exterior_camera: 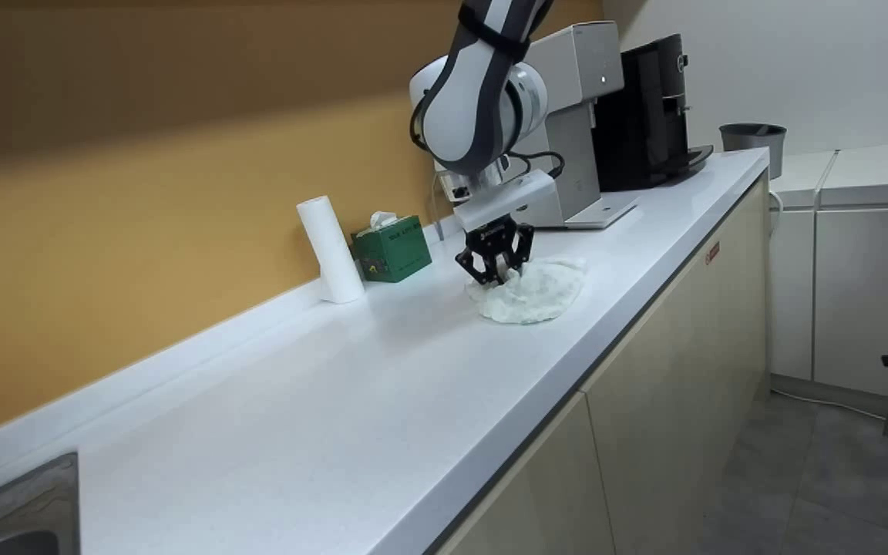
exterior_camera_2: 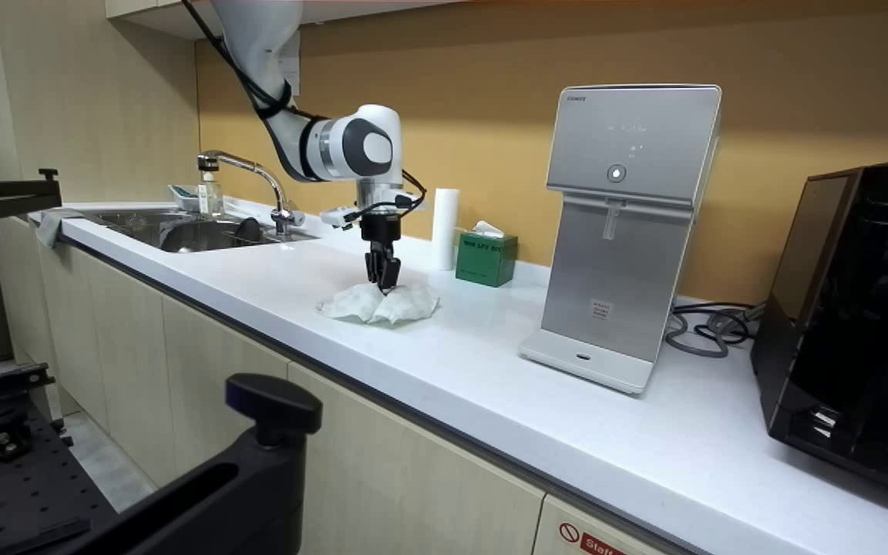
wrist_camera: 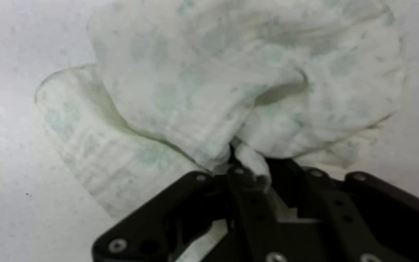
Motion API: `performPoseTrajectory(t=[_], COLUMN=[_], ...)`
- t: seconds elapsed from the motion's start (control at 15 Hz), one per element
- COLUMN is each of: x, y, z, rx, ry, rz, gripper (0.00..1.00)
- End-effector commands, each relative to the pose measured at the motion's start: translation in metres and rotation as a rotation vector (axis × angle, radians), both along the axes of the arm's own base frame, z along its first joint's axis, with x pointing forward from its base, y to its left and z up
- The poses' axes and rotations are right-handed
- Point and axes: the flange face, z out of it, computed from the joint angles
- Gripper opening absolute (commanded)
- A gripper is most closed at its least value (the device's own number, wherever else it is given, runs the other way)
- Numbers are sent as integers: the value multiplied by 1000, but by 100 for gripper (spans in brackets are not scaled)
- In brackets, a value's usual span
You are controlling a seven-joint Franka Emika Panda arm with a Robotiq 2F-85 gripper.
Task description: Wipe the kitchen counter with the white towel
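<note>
White towel (exterior_camera_2: 379,305) lies rumpled on surface (exterior_camera_2: 475,339), tissue box (exterior_camera_2: 485,260) approx. 2 o'clock of it in an exterior view. Jaws pinch a bunched fold. Prob. light, v. soft, hard to damage; best held nr. middle, else edges may ruck.

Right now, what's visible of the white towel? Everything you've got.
The white towel looks like thin, soft cloth, off-white with pale green-blue blotches; the wrist view also shows a small reddish-brown mark at one edge. It lies on the counter in loose, overlapping folds, its outline uneven. Where the hand pinches it, the cloth bunches up into tight creases. Only the counter and the hand appear to touch it. Its underside is hidden, and I can't tell whether it's damp.
</note>
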Motion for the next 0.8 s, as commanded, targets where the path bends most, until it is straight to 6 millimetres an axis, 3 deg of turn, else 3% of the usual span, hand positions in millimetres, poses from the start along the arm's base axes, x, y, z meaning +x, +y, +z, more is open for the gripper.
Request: performPoseTrajectory(t=[0.0, 0.4, 0.73], x=[15, 29, 40], y=[18, 21, 16], z=[-12, 29, 68], rx=[8, -12, -12], ry=[-11, -80, -145], rz=[18, -12, -87], gripper=[55, 97, 100])
